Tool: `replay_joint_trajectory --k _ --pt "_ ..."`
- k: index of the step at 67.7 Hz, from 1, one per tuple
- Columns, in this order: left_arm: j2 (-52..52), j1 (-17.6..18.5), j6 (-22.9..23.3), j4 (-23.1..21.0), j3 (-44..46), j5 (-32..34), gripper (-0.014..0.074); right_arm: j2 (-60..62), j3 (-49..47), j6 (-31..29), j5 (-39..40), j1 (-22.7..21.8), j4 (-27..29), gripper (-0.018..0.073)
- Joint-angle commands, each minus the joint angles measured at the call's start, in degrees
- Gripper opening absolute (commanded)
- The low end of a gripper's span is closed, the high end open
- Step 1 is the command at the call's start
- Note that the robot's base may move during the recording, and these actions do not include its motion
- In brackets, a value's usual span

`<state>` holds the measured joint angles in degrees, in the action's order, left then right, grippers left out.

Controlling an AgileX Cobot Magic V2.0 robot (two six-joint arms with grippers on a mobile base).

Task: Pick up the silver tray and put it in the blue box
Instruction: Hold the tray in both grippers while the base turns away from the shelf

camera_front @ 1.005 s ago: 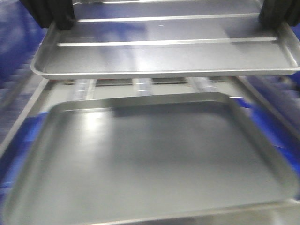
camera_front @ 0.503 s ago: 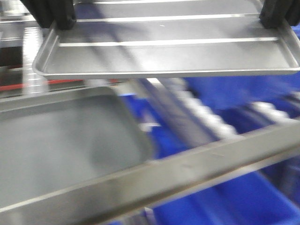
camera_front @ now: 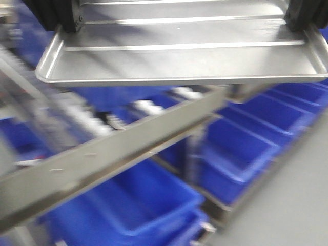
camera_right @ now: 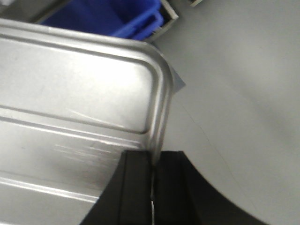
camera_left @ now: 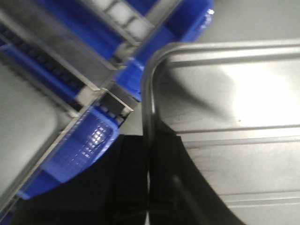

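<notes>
On the left side of the front view, the black left gripper (camera_front: 60, 20) gripped the near-left corner of the silver tray (camera_front: 179, 61). The left wrist view showed its fingers (camera_left: 161, 159) pinching the raised lip of the tray, one finger outside the lip and one inside, on the flat base. Beside that gripper, lower down, were a grey roller rack (camera_left: 89, 79) and a piece of blue plastic, both blurred.

The tray was up in the air, almost level, held only at its two ends. It touched nothing below. Several long straight ridges ran across its shiny base.

Under the tray, a metal rail (camera_front: 102, 159) crossed the front view at a slant, from the lower left up toward the middle. Below this rail stood the blue box (camera_front: 138, 200), open at the top and well apart from the tray. More blue boxes (camera_front: 246, 138) stood in a row to the right of it, and a grey floor (camera_front: 287, 205) filled the lower right corner. All of this lower part was blurred.

At the right, the black right gripper (camera_front: 303, 16) held the other end of the tray. In the right wrist view its fingers (camera_right: 136, 187) were pressed on the lip near a rounded corner, one on each side of it.
</notes>
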<state>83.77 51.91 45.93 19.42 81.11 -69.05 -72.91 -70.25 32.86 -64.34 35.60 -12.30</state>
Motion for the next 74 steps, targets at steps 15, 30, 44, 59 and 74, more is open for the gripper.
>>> replay_joint_trajectory --k 15,30,44,59,74 --pt "-1.9 0.3 -1.6 3.2 1.8 -4.0 -0.0105 1.5 -2.2 -1.3 1.0 -0.1 -3.8 0.0057" --pt "-1.9 0.3 -1.6 3.2 1.8 -4.0 -0.0105 1.5 -2.2 -1.3 0.9 -0.1 -3.8 0.0057" --pt "-1.9 0.3 -1.6 3.2 1.8 -4.0 -0.0105 1.5 -2.2 -1.3 0.9 -0.1 -3.8 0.0057" --pt "-1.9 0.3 -1.6 3.2 1.8 -4.0 -0.0105 1.5 -2.2 -1.3 0.9 -0.1 -3.8 0.0057" --pt "-1.9 0.3 -1.6 3.2 1.8 -4.0 -0.0105 1.5 -2.2 -1.3 0.9 -0.1 -3.8 0.0057"
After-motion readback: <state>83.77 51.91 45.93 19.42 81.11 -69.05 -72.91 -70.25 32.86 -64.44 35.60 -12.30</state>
